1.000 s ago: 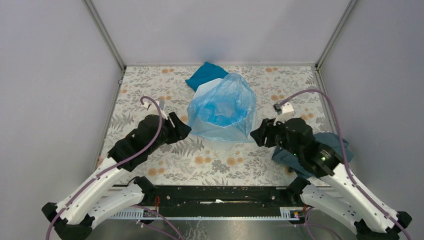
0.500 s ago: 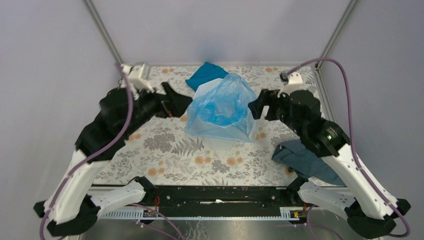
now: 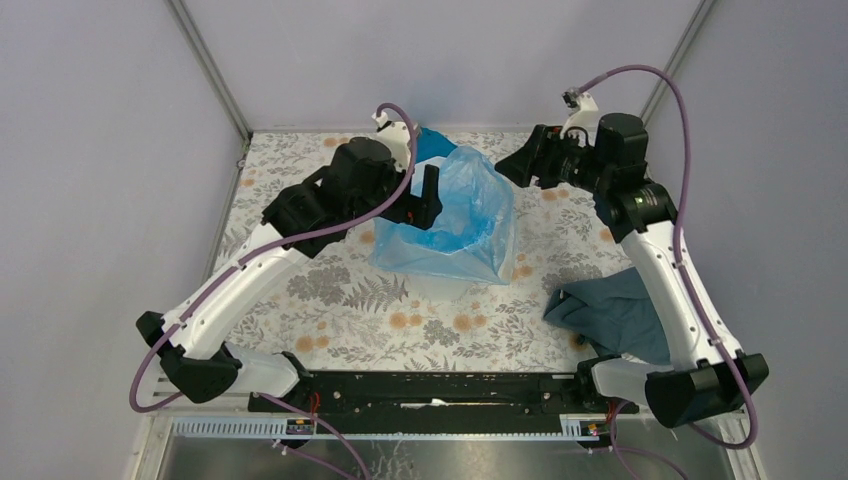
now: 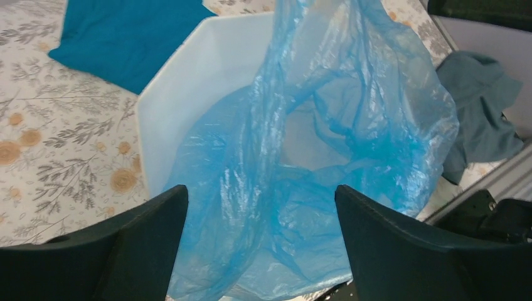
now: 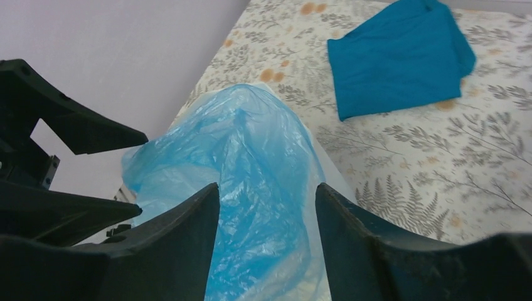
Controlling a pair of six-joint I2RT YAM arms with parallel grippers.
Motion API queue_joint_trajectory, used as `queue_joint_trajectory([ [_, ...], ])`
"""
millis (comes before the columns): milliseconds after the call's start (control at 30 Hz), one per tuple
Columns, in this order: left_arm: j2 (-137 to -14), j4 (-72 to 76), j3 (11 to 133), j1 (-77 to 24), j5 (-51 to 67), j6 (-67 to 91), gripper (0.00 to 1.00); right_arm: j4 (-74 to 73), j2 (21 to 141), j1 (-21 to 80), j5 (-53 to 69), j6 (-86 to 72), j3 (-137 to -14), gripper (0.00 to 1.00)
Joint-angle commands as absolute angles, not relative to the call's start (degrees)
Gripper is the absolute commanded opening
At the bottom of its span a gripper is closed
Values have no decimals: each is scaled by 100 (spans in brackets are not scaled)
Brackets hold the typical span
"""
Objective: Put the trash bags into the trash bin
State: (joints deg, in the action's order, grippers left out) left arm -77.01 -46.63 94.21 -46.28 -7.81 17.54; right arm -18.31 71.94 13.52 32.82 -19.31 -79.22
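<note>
Both arms have swung up and away from the near edge since a second ago, when they crouched low on either side of the bin. Seen from above, the left arm (image 3: 352,182) now reaches across to the left rim of the trash bin (image 3: 446,288), and the right arm (image 3: 640,200) is raised by the far right corner, its wrist pointing back toward the bin's upper right side. The left wrist camera shows its jaws wide apart, holding nothing, with the bin's mouth framed between them. The right wrist camera shows its jaws apart too, clamping nothing, with the bag in sight beyond them. The trash bag (image 3: 455,210), a thin, glossy, see-through light-blue film, sits partly inside the bin. Its crumpled lower part fills the octagonal opening, while a tall fold stands above the rim and spills over the near and right sides. The white inner wall of the bin (image 4: 188,94) is bare on its left. Just behind the bin, a folded teal cloth (image 3: 432,143) lies flat on the floral-patterned desk (image 3: 330,290). A dull grey-blue cloth (image 3: 612,312) lies crumpled well apart from the bin, near the right arm's base.
</note>
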Motion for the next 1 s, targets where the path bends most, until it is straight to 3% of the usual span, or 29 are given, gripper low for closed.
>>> queue_joint_trajectory([
  [0,-7674,-4553,9686,-4623,-1626,1511,80,-787,7327,1318,4172,-2197,-7720,60],
  [67,-7656,-4553,9621,-4623,-1899,1496,72,-666,7367,1321,4096,-2219,-7631,57],
  [400,-7686,-4354,9386,-4570,-1801,1512,47,-226,7730,1318,4342,-2530,-7479,51],
  [533,-7715,-4325,9387,-4420,-1744,1542,33,-57,7852,1325,4342,-2584,-7427,56],
  [633,-7691,-4251,9376,-4305,-1633,1547,27,-44,7991,1321,4284,-2613,-7464,58],
  [700,-7685,-4192,9374,-4213,-1579,1547,23,261,8084,1327,4295,-2739,-7459,49],
  [900,-7822,-4059,9393,-3864,-1348,1580,9,637,8210,1326,4063,-3176,-7393,0],
  [967,-7860,-4003,9394,-3776,-1268,1595,6,688,8227,1324,3998,-3250,-7404,0],
])
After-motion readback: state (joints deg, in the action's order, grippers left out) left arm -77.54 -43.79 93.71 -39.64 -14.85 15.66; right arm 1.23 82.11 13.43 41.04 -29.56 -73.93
